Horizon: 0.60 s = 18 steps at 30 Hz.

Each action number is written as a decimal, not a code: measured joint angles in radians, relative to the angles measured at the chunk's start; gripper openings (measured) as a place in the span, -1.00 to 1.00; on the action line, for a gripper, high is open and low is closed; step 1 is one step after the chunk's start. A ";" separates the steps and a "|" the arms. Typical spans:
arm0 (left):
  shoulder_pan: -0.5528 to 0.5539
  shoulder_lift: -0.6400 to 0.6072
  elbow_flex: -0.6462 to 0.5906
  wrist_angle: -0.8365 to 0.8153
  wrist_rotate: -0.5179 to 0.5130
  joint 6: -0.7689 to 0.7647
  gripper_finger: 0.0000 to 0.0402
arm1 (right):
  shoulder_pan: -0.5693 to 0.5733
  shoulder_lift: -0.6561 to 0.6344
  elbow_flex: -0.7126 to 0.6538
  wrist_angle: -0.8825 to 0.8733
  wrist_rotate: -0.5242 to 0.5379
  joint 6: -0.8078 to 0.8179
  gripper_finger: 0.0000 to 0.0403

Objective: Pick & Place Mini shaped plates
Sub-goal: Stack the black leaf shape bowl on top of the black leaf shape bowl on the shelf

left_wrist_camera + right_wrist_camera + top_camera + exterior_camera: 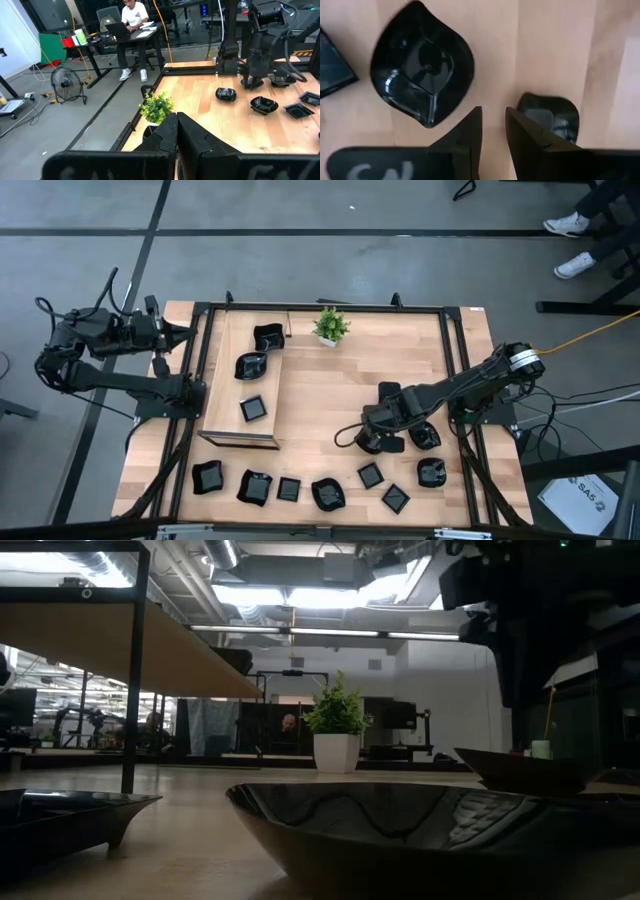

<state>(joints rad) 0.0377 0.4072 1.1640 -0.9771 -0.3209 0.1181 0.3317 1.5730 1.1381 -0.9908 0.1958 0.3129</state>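
- The wooden surface (320, 390) carries a raised wooden tray (225, 385) on its left part.
- The left gripper (190, 332) waits off the surface's far left corner, jaws together.
- The right gripper (492, 127) hangs low over the right part, jaws slightly apart on nothing, between a leaf-shaped plate (422, 75) and a smaller plate (552, 117).
- The mini shaped plates: three in the tray (254, 408), the rest along the near edge (328, 494) and around the right gripper.
- A small potted plant (329, 326) stands at the far edge.
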 joint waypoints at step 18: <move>0.000 0.000 0.000 0.000 0.000 0.000 -0.98 | -0.041 -0.016 -0.247 0.172 0.052 0.047 -0.58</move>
<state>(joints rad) 0.0378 0.4072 1.1637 -0.9769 -0.3208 0.1183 0.2907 1.5566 0.8911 -0.8192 0.2478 0.3601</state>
